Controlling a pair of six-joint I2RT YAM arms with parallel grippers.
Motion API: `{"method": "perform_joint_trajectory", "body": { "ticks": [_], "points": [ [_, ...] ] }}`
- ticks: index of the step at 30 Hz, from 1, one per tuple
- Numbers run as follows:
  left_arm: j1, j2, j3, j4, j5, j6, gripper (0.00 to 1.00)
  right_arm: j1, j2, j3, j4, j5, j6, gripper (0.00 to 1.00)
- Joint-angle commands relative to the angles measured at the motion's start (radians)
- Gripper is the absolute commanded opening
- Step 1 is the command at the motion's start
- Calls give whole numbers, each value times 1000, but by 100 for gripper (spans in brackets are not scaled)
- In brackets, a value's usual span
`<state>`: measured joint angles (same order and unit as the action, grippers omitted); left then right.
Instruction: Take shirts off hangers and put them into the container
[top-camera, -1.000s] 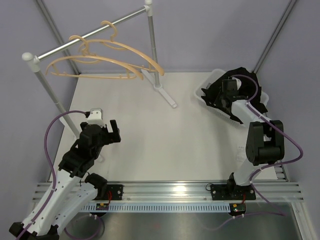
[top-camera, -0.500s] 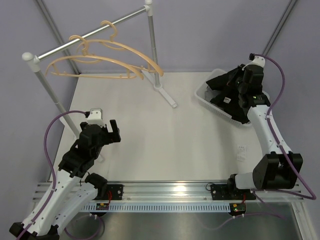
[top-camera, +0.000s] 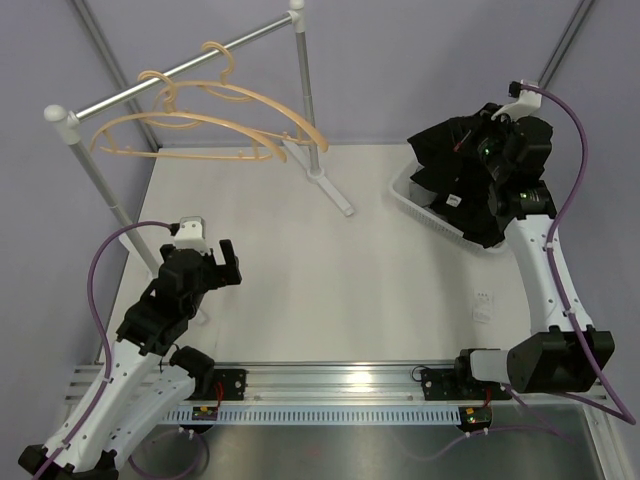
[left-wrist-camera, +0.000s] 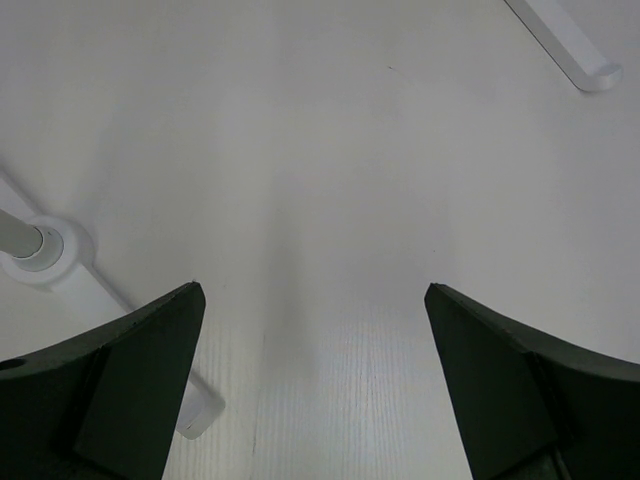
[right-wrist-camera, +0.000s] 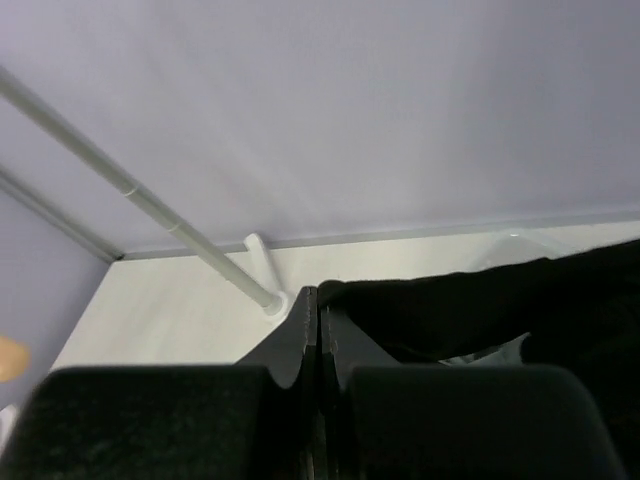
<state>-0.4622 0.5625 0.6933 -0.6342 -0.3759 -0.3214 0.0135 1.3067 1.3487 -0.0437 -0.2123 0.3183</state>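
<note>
Above the basket (top-camera: 404, 193), pinching the black shirt (top-camera: 438, 160) with the right gripper (top-camera: 468, 148).

Closed tight there, both fingers pressed flat together, with a fold of the black shirt caught at the tips and running off to their right in the wrist view. Directly beneath that gripper, more of the same shirt hanging bunched and spilling into and over the white basket, hiding most of its rim. Well to the left of that gripper and about level with it, two wooden hangers (top-camera: 200, 120) bare on the metal rail (top-camera: 150, 85). Down at the near left, holding nothing: left gripper (left-wrist-camera: 312, 290) spread wide over bare white table (left-wrist-camera: 330, 150), pointing down at it, with a round foot of the rack (left-wrist-camera: 40, 245) just left of its fingers and another white foot (left-wrist-camera: 560, 40) well ahead to the right.
</note>
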Motion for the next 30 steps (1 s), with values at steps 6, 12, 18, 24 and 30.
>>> {"method": "perform_joint_trajectory", "body": {
  "ticks": [6, 12, 18, 24, 30],
  "points": [
    [5, -12, 0, 37, -6, 12, 99, 2, -110, -71, 133, -204, 116, 0],
    [5, -13, 0, 39, -3, 10, 99, -58, -280, -273, 134, 74, 165, 0],
    [5, -9, 2, 39, 2, 13, 99, -152, -397, -413, 3, 405, 264, 0],
    [5, -9, 0, 39, 0, 12, 99, -202, -327, -462, -59, 521, 360, 0],
    [5, -10, 0, 39, -4, 10, 99, -248, -190, -404, -28, 528, 378, 0]
  ]
}}
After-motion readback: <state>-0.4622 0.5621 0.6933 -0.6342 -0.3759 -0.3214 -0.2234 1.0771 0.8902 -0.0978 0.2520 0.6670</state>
